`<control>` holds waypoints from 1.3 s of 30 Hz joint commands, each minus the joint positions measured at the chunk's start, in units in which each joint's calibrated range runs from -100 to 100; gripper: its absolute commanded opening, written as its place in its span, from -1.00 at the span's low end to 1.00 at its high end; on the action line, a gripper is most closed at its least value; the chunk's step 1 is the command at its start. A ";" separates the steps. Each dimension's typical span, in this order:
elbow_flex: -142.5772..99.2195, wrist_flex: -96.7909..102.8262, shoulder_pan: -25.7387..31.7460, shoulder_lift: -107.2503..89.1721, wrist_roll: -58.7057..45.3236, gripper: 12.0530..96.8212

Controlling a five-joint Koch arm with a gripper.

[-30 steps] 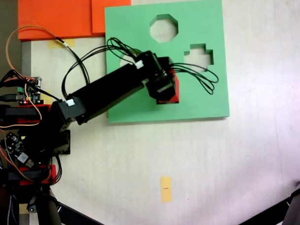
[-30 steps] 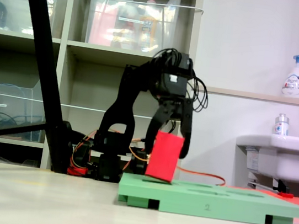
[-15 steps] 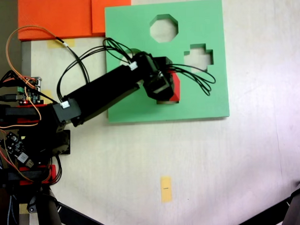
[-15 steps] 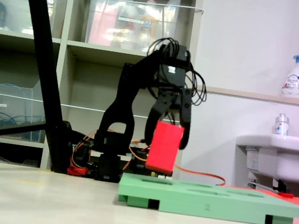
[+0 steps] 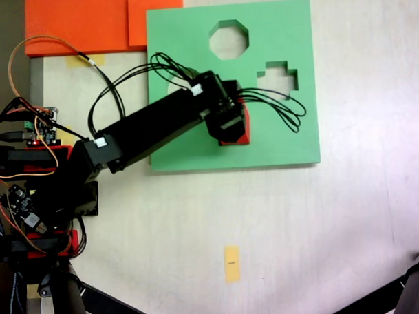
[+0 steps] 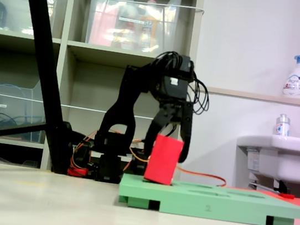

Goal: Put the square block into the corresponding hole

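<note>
Lower than half a second ago, the red block (image 6: pixel 163 160) now has its bottom edge at the top face of the green board (image 6: pixel 221 202), where before it was barely above it. It stays tilted, its top leaning to the right in the side-on fixed view.

Largest first: a pale desk (image 5: pixel 315 222) carries everything. On it lies the flat green foam board (image 5: pixel 192 40), with an eight-sided cutout (image 5: pixel 228 39) and a cross-shaped cutout (image 5: pixel 277 80) showing from above. An orange sheet (image 5: pixel 74 24) lies beside the board's upper left corner. The black arm (image 5: pixel 150 128) reaches from the left edge across the board. Its gripper (image 6: pixel 166 148) points down with the jaws clenched on the block's upper part. From above, the block (image 5: pixel 244 127) peeks out under the gripper, over the square hole (image 5: pixel 223 142), which is mostly hidden. A small yellow tag (image 5: pixel 231 264) lies well apart, lower on the desk.
</note>
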 commanded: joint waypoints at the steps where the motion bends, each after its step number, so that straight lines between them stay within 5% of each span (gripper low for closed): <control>1: 0.77 -2.35 0.54 0.55 -0.29 -0.69; 23: -1.82 -2.35 0.63 -9.64 -0.24 -0.70; 39: -2.22 -2.35 0.63 2.37 -0.39 -0.69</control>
